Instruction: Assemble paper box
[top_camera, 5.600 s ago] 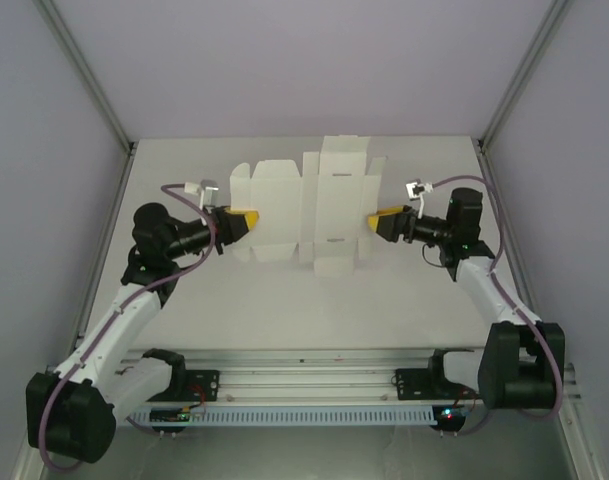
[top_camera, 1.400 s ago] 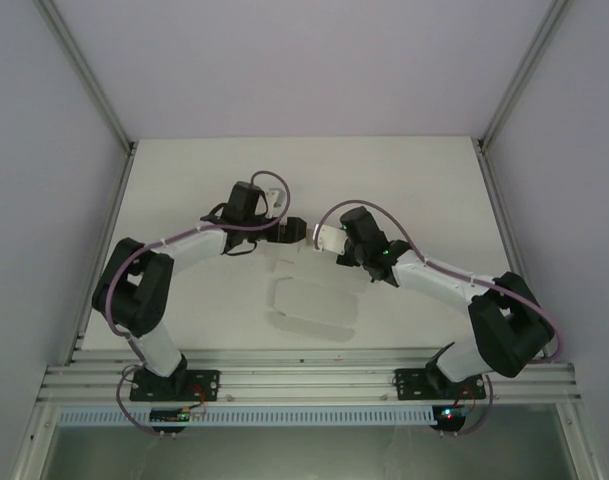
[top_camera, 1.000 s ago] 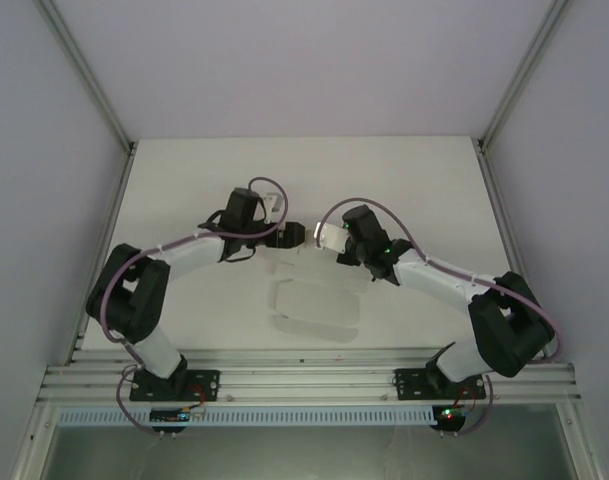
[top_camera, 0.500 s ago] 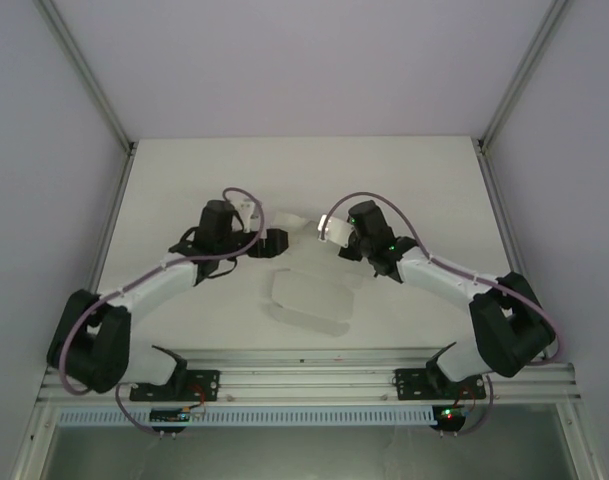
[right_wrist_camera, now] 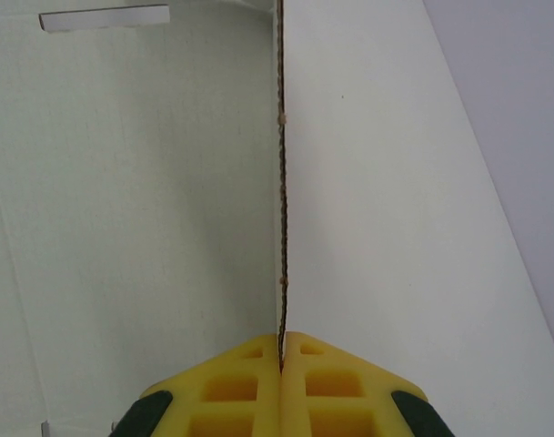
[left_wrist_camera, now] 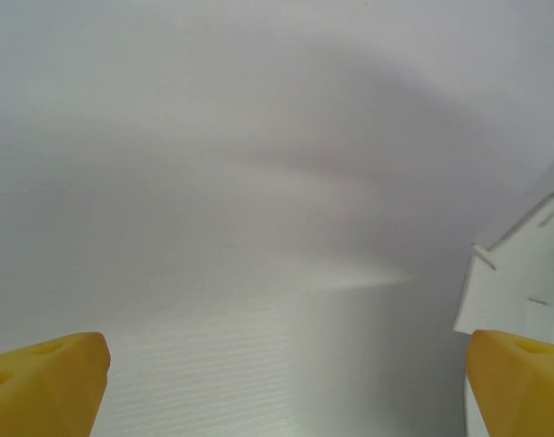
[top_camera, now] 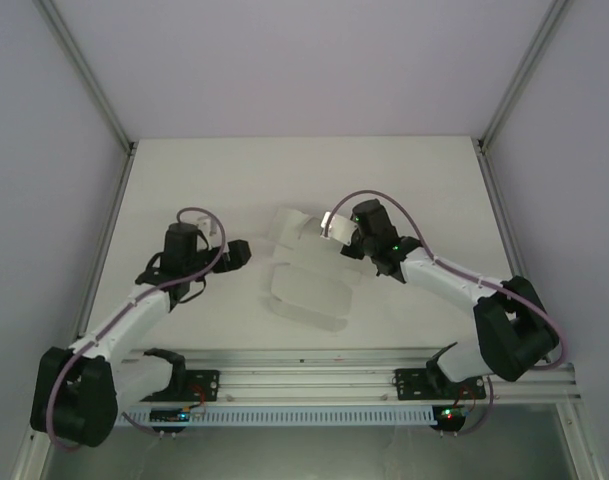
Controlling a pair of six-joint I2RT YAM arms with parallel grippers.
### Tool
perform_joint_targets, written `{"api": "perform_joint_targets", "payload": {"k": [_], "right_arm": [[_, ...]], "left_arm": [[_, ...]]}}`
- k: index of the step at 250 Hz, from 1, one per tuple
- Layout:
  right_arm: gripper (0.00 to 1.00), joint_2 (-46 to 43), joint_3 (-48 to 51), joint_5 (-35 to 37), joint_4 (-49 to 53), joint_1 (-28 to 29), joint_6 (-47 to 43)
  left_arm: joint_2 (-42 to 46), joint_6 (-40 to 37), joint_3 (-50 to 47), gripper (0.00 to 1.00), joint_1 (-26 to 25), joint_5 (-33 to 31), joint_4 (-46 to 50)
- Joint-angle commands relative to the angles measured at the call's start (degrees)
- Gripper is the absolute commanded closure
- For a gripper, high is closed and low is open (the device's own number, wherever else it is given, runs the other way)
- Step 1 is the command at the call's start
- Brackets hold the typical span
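Top view: the paper box (top_camera: 309, 295) sits half-folded near the middle of the white table (top_camera: 184, 170). A broad panel lies toward the near side and a flap (top_camera: 289, 222) stands up at its far end.

Change since half a second ago: the left gripper (top_camera: 244, 250) has drawn back to the left. It was just beside the far-left corner of the box and is now apart from it, over bare table. The left arm has dropped lower and further left.

Left wrist view: the two yellow fingertips (left_wrist_camera: 42, 382) sit wide apart at the bottom corners with nothing between them but table surface. A white card edge of the box (left_wrist_camera: 522, 264) shows at the right margin.

The right gripper (top_camera: 339, 238) has barely shifted and stays at the far-right part of the box.

Right wrist view: the right gripper (right_wrist_camera: 281, 350) has its yellow pads pressed together on a thin upright card edge that runs straight away from the fingers. White card lies to the left of that edge and bare table to the right, and a slot is cut in the far-left panel.

Against the oldest picture, the sheet is no longer flat at the far middle with a gripper on each side. It is now folded and lies nearer.
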State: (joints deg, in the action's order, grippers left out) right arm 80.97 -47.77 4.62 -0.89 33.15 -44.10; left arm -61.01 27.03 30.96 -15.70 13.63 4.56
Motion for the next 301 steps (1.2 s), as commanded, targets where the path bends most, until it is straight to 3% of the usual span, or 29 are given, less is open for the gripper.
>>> {"api": "perform_joint_targets", "payload": {"k": [1, 66, 111, 168, 301], "right_arm": [[1.0, -1.31, -0.08, -1.76, -0.05, -0.46, 1.8], [1.0, -1.36, -0.31, -2.55, 0.44, -0.71, 2.79], [1.0, -1.34, -0.37, -3.22, 0.44, -0.89, 3.18], [1.0, -1.34, -0.47, -3.72, 0.49, -1.15, 3.89], [1.0, -1.33, -0.79, -5.15, 1.49, -1.15, 4.2]], "left_arm": [[-2.62, 1.14, -0.13, 0.0, 0.59, 0.87, -0.49], [-10.43, 1.19, -1.88, 0.0, 0.56, 9.09, -14.05], [-16.7, -0.18, -0.28, 0.0, 0.42, 10.74, -18.52], [-21.88, -1.51, -0.54, 0.0, -1.01, 17.19, -25.2], [-23.6, -3.73, 2.57, 0.0, -6.0, 19.0, -25.52]]}}
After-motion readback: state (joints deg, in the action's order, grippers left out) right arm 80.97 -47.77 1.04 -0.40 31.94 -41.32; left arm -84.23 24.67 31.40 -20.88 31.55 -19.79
